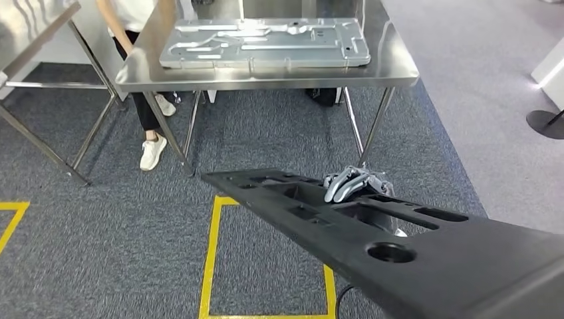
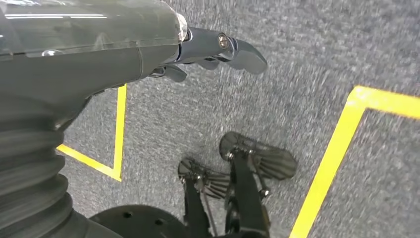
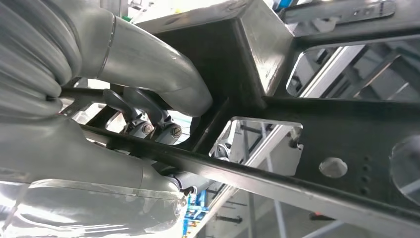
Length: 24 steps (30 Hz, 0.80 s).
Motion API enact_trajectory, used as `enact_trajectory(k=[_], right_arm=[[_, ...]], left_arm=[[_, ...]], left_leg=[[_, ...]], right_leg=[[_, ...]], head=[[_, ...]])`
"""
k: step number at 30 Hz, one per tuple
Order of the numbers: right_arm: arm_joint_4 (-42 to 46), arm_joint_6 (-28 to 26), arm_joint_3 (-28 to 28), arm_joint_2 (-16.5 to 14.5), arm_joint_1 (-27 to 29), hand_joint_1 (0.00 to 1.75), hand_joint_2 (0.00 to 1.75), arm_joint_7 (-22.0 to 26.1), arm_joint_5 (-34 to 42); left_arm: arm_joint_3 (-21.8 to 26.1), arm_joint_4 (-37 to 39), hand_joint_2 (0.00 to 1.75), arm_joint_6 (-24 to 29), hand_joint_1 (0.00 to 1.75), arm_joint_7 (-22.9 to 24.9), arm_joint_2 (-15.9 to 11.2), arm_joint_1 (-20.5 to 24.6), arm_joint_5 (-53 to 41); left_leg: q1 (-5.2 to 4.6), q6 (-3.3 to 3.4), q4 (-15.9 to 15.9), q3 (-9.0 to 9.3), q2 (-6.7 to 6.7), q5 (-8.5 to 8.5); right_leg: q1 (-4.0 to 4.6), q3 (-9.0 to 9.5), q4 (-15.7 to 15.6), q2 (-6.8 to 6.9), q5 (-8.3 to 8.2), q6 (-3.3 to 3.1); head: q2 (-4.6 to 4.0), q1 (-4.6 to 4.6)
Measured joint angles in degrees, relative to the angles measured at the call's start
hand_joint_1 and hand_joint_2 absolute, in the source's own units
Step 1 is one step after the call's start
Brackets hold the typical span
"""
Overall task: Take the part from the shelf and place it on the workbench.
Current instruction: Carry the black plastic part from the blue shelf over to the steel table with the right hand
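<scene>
One black part [image 1: 372, 246] fills my lower view, a long flat frame with cutouts running from 9 o'clock near the centre down to 5 o'clock. My right hand [image 1: 352, 183] holds it, fingers [image 1: 342, 186] curled over its upper edge; the right wrist view shows my thumb [image 3: 163, 79] wrapped against the frame's rib. My left hand [image 2: 218, 49] hangs over the carpet [image 2: 307, 59], holding nothing, its fingers loosely apart. The tabletop [image 1: 392, 60] stands at 12 o'clock, well apart from the part, carrying a silver panel [image 1: 266, 41]. A person [image 1: 149, 100] stands at 11 o'clock by the table's corner. Yellow tape [image 1: 213, 266] marks the carpet below the part.
</scene>
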<state>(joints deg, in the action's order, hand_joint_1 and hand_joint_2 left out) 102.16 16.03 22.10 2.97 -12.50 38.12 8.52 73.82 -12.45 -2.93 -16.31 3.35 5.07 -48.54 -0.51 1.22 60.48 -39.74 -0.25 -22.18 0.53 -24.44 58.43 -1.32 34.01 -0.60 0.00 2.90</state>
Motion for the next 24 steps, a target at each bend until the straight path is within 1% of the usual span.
enact_trajectory(k=[1,2,3,4,5,6,7,8,9,10,11,12,13,14,16,17,18,19,20,22,23,24], right_arm=[[0.0,0.0,-0.1,-0.1,-0.1,1.75,1.75,0.0,-0.1],[0.0,0.0,-0.2,-0.1,-0.2,1.75,1.75,0.0,-0.1],[0.0,0.0,-0.2,-0.2,-0.3,1.75,1.75,0.0,-0.2],[-0.1,0.0,-0.2,-0.2,-0.4,1.75,1.75,0.0,-0.2],[-0.2,0.0,-0.2,-0.2,-0.4,1.75,1.75,0.0,-0.3],[-0.4,0.0,-0.2,-0.2,-0.4,1.75,1.75,0.0,-0.3],[-0.5,0.0,-0.2,-0.2,-0.4,1.75,1.75,0.0,-0.4],[-0.7,0.0,-0.2,-0.2,-0.4,1.75,1.75,0.0,-0.4],[-0.9,0.0,-0.2,-0.2,-0.5,1.75,1.75,0.0,-0.4],[-1.0,0.0,-0.2,-0.2,-0.6,1.75,1.75,0.0,-0.4],[-1.1,0.0,-0.2,-0.2,-0.7,1.75,1.75,0.0,-0.4],[-1.3,0.0,-0.2,-0.2,-0.8,1.75,1.75,0.0,-0.4],[-1.4,0.0,-0.2,-0.3,-0.9,1.75,1.75,0.0,-0.4],[-1.5,0.0,-0.1,-0.3,-1.0,1.75,1.75,0.0,-0.4],[-1.7,0.1,-0.1,-0.5,-1.3,1.75,1.75,0.0,-0.4],[-1.7,0.1,-0.1,-0.6,-1.5,1.75,1.75,0.0,-0.4],[-1.7,0.1,-0.1,-0.8,-1.7,1.75,1.75,0.0,-0.4],[-1.7,0.1,-0.1,-0.9,-1.8,1.75,1.75,0.0,-0.4],[-1.8,0.1,-0.1,-0.9,-1.9,1.75,1.75,0.0,-0.4],[-1.9,0.0,-0.1,-1.0,-2.1,1.75,1.75,0.0,-0.4],[-2.0,-0.1,-0.1,-1.0,-2.2,1.75,1.75,0.0,-0.2],[-2.1,-0.3,-0.1,-1.0,-2.3,1.75,1.75,-0.1,0.0]], left_arm=[[0.0,0.0,1.75,0.0,0.00,0.0,0.0,0.1,0.0],[0.0,0.0,1.75,0.0,0.00,-0.1,0.0,0.3,0.0],[0.0,0.0,1.75,0.0,0.00,-0.1,0.1,0.4,0.0],[0.0,0.0,1.75,0.0,0.00,-0.1,0.1,0.5,0.1],[0.0,0.0,1.75,0.0,0.00,-0.2,0.1,0.5,0.2],[0.0,0.0,1.75,0.0,0.00,-0.2,0.1,0.5,0.3],[0.0,0.0,1.75,0.0,0.00,-0.2,0.2,0.5,0.4],[0.0,0.0,1.75,0.0,0.00,-0.2,0.2,0.4,0.5],[0.0,0.0,1.75,0.0,0.00,-0.2,0.3,0.3,0.6],[0.0,0.0,1.75,0.0,0.00,-0.2,0.4,0.3,0.6],[0.0,0.0,1.75,0.0,0.00,-0.2,0.5,0.3,0.6],[0.0,0.0,1.75,0.0,0.00,-0.2,0.5,0.3,0.6],[0.0,0.0,1.75,0.0,0.00,-0.2,0.6,0.4,0.6],[0.0,0.0,1.75,0.0,0.00,-0.3,0.6,0.4,0.6],[0.0,0.0,1.75,0.0,0.00,-0.4,0.6,0.4,0.6],[0.0,0.0,1.75,0.0,0.00,-0.4,0.6,0.4,0.7],[0.0,0.0,1.75,0.0,0.00,-0.4,0.6,0.5,0.7],[0.0,0.0,1.75,-0.1,0.00,-0.5,0.7,0.6,0.7],[0.0,0.0,1.75,-0.1,0.00,-0.5,0.7,0.7,0.7],[0.0,0.0,1.75,-0.1,0.00,-0.6,0.7,0.6,0.7],[0.0,0.0,1.75,-0.2,0.00,-0.7,0.7,0.5,0.6],[0.0,0.0,1.75,-0.2,0.00,-0.7,0.7,0.4,0.6]], left_leg=[[0.02,0.27,-0.4,0.72,0.01,-0.29],[0.15,0.59,-0.9,1.49,-0.01,-0.60],[0.28,0.82,-1.4,2.31,-0.04,-0.89],[0.45,0.97,-1.7,3.10,-0.07,-1.23],[0.52,1.05,-1.9,3.78,-0.08,-1.74],[0.59,1.05,-2.0,4.42,-0.09,-2.30],[0.65,0.99,-2.0,5.10,-0.12,-2.91],[0.71,0.92,-2.0,5.86,-0.16,-3.54],[0.80,0.80,-2.0,6.73,-0.20,-4.19],[0.89,0.65,-2.0,7.63,-0.24,-4.84],[0.98,0.43,-2.0,8.35,-0.26,-5.50],[1.01,0.11,-2.0,9.11,-0.31,-6.17],[0.99,-0.28,-2.0,9.62,-0.33,-6.79],[0.97,-0.72,-2.1,10.19,-0.32,-7.12],[0.90,-1.53,-1.9,11.06,-0.24,-7.27],[0.95,-1.79,-1.5,11.26,-0.18,-7.31],[1.00,-2.00,-0.3,10.74,-0.14,-7.79],[1.09,-2.16,1.9,9.57,-0.11,-8.83],[1.15,-2.32,5.2,7.65,-0.08,-10.23],[1.17,-2.52,12.0,3.04,-0.08,-13.00],[1.17,-2.53,13.6,1.43,-0.08,-13.30],[1.15,-2.44,13.1,0.78,-0.08,-12.36]], right_leg=[[-0.13,-0.19,1.0,0.05,-0.42,0.38],[-0.20,-0.96,3.0,0.17,-1.20,0.74],[-0.28,-2.55,5.7,0.30,-1.69,1.05],[-0.40,-4.74,8.9,0.44,-1.43,1.27],[-0.54,-7.24,12.1,0.55,-0.25,1.50],[-0.73,-9.67,14.5,0.61,1.70,1.71],[-0.94,-11.64,15.9,0.66,3.68,1.92],[-1.13,-12.95,15.9,0.73,4.86,2.15],[-1.28,-13.48,14.4,0.82,4.47,2.31],[-1.38,-13.38,11.6,0.94,2.47,2.45],[-1.44,-12.89,7.9,1.09,-1.03,2.53],[-1.39,-12.34,4.7,1.29,-4.36,2.45],[-1.25,-11.88,2.6,1.44,-6.64,2.15],[-1.12,-11.56,1.3,1.49,-8.08,1.67],[-1.04,-10.82,0.7,1.35,-8.19,0.52],[-1.14,-10.28,0.4,1.26,-8.33,0.11],[-1.21,-9.74,0.2,1.24,-8.19,-0.23],[-1.24,-9.22,0.0,1.23,-8.04,-0.49],[-1.18,-8.86,0.0,1.26,-7.72,-0.69],[-0.99,-8.25,-0.1,1.23,-7.03,-0.96],[-0.88,-7.88,0.0,1.17,-6.65,-1.02],[-0.75,-7.40,0.0,1.11,-6.25,-1.03]], head=[[0.01,0.01],[0.01,0.01],[0.01,0.00],[0.01,-0.01],[0.00,-0.01],[0.00,-0.01],[0.00,-0.01],[0.00,0.00],[0.00,0.00],[0.00,-0.01],[0.00,-0.01],[0.00,-0.01],[0.00,0.00],[0.00,0.00],[0.00,0.01],[0.00,0.00],[0.00,0.01],[0.00,0.02],[0.00,0.00],[0.00,0.01],[0.00,0.00],[0.00,0.01]])
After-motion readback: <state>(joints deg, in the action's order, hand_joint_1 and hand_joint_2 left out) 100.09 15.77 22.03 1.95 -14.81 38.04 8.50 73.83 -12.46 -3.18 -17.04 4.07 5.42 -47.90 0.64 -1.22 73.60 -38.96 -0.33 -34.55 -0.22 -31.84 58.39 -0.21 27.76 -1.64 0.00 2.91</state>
